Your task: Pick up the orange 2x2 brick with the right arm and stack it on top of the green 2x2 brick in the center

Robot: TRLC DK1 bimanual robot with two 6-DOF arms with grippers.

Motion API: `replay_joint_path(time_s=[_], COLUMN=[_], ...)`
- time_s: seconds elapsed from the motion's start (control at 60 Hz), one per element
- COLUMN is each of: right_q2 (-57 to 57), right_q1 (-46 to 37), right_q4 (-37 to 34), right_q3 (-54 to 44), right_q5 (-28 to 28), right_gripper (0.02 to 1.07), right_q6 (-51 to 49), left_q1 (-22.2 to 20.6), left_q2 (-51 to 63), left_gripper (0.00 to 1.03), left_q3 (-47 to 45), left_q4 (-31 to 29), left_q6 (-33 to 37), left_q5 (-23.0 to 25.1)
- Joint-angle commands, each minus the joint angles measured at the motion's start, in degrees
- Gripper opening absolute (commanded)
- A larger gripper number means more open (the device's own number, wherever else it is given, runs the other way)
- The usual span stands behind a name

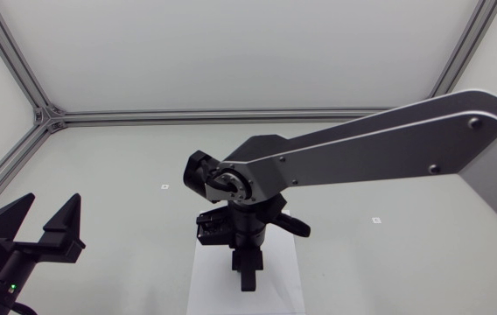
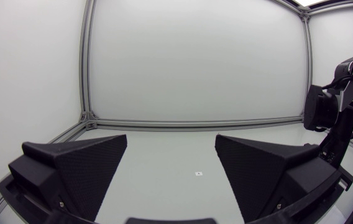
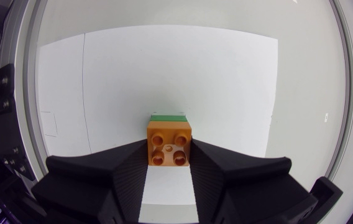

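In the right wrist view the orange 2x2 brick (image 3: 169, 144) sits studs-up between the fingers of my right gripper (image 3: 169, 152). Both fingers press on its sides. A thin edge of the green brick (image 3: 168, 117) shows just beyond the orange one and seems to lie under it; whether they touch cannot be told. In the head view my right arm (image 1: 362, 153) comes in from the right, with its gripper (image 1: 247, 278) pointing down over the white sheet (image 1: 205, 289), and both bricks are hidden under it. My left gripper (image 1: 43, 223) stands open and empty at the near left.
The white sheet (image 3: 226, 81) lies flat at the table's centre under the bricks. Small markers dot the table (image 1: 375, 220). Metal frame rails (image 1: 231, 115) run along the back and left edges. From the left wrist, my right arm (image 2: 332, 118) stands ahead at the right.
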Motion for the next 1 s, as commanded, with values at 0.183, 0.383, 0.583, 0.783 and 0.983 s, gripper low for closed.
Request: replay_joint_path(time_s=[0.183, 0.383, 0.583, 0.783, 0.983], right_q2=[4.7, 4.2, 4.5, 4.9, 5.9], right_q1=[-1.4, -1.1, -0.2, 0.5, -0.1], right_q4=[0.1, 2.3, 3.4, 3.0, 2.9], right_q3=[-3.1, -5.1, -5.6, -4.1, -3.6], right_q5=[-2.7, -2.4, 0.4, 1.1, 0.6], right_gripper=[0.10, 0.10, 0.10, 0.10, 0.10], right_q6=[-2.0, -1.7, -0.5, -0.3, -0.3], left_q1=[0.2, 0.2, 0.2, 0.2, 0.2], left_q2=[-0.5, -0.5, -0.5, -0.5, -0.5], left_gripper=[0.99, 0.99, 0.99, 0.99, 0.99], left_q3=[-2.3, -2.3, -2.3, -2.3, -2.3], left_q4=[-0.8, -0.8, -0.8, -0.8, -0.8], left_q6=[0.8, 0.8, 0.8, 0.8, 0.8], left_q5=[0.2, 0.2, 0.2, 0.2, 0.2])
